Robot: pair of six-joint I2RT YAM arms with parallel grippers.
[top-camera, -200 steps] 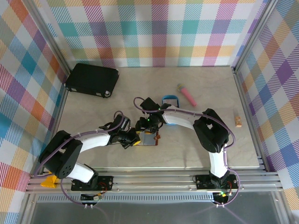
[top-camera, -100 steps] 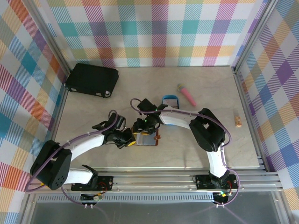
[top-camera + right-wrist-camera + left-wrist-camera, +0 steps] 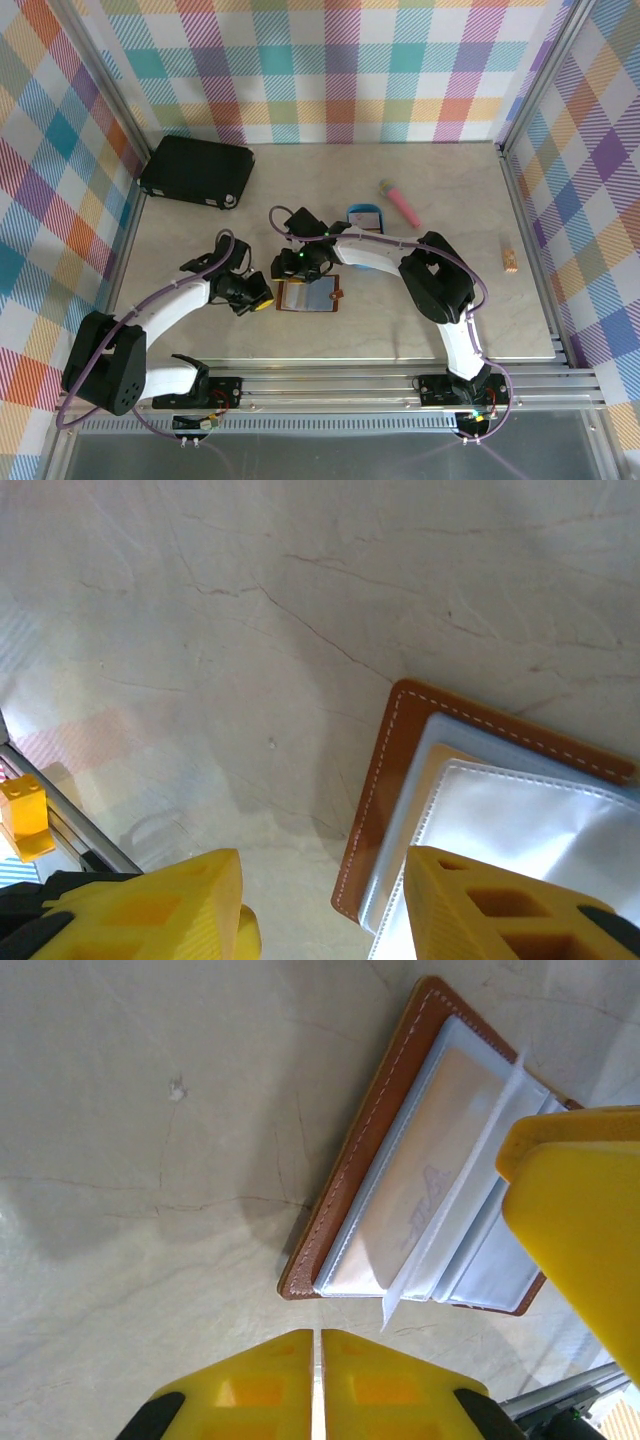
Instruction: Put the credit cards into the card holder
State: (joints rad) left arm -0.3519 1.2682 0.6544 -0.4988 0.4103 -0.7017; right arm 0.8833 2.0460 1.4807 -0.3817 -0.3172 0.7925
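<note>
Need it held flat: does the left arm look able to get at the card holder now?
Probably yes: the left gripper is right beside the open card holder, with bare table between them.

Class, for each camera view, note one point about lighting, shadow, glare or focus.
Top external: even light and sharp detail across the table. Left wrist: a soft dark shadow lies on the table beside the card holder. Right wrist: glare whitens the card holder's clear sleeve.
</note>
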